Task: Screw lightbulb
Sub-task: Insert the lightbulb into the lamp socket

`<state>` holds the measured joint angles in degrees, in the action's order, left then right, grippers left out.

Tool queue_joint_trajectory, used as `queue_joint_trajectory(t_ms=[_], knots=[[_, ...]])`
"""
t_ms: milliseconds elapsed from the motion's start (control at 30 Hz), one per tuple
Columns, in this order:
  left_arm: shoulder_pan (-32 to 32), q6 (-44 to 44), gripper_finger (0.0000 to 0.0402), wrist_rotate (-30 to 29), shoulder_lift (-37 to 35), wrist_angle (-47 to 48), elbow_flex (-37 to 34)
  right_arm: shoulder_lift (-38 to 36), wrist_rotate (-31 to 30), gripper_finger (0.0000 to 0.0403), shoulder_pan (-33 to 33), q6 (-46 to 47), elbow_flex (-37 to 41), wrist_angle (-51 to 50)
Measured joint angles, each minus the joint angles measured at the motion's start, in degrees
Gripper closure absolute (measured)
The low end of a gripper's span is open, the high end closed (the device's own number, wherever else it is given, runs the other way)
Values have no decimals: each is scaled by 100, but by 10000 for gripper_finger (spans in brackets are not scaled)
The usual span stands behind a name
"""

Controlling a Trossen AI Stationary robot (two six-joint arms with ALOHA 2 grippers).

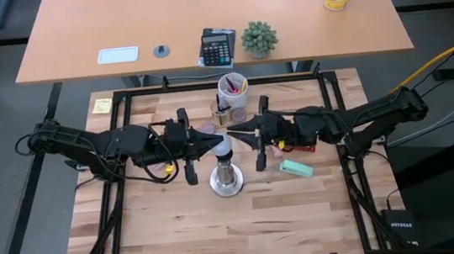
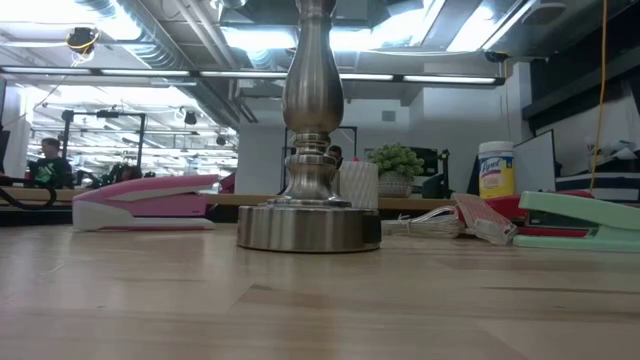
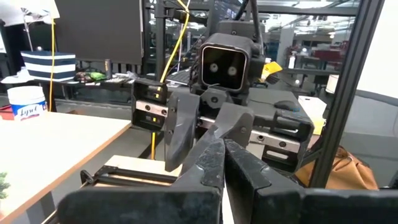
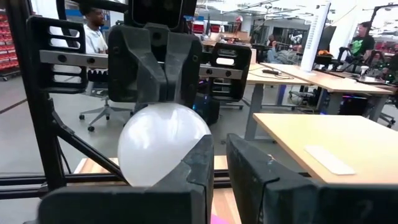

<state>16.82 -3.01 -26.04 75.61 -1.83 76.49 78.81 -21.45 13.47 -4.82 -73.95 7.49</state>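
Lightbulb [image 1: 222, 147] was sitting on top of the silver lamp stand [image 1: 226, 180] near the middle of the wooden desk [image 1: 178, 225], white and frosted, with both arms meeting over it from opposite sides. The left gripper [image 1: 214, 138] reached in from the left, and its jaws were clenched, the two dark fingers [image 3: 214, 163] pressed together with no gap; in the right wrist view they stood just behind the bulb [image 4: 163, 144], and it was hard to tell whether they touched the glass. The right gripper [image 1: 235, 135] came from the right and stopped just beside the bulb. Its jaws were also nearly closed, with only a thin slit between the fingers [image 4: 199, 168], and they were grasping nothing; the bulb was beside them, not between them.

In the low view the round base of the stand [image 2: 309, 227] rested flat on the desk and the neck rose upright out of the picture. A pink stapler [image 2: 145, 203] lay to one side of it and a mint green stapler [image 2: 580, 220] to the other, both well apart from the stand. A cup of pens [image 1: 233, 88] stood behind the grippers.
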Motion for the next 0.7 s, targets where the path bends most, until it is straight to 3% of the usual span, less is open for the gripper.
queue_joint_trajectory(t_ms=[700], knots=[[-4, 94, 400, -10, 17, -34, -2, 0, 411, 355, 0, 197, 0, -2]])
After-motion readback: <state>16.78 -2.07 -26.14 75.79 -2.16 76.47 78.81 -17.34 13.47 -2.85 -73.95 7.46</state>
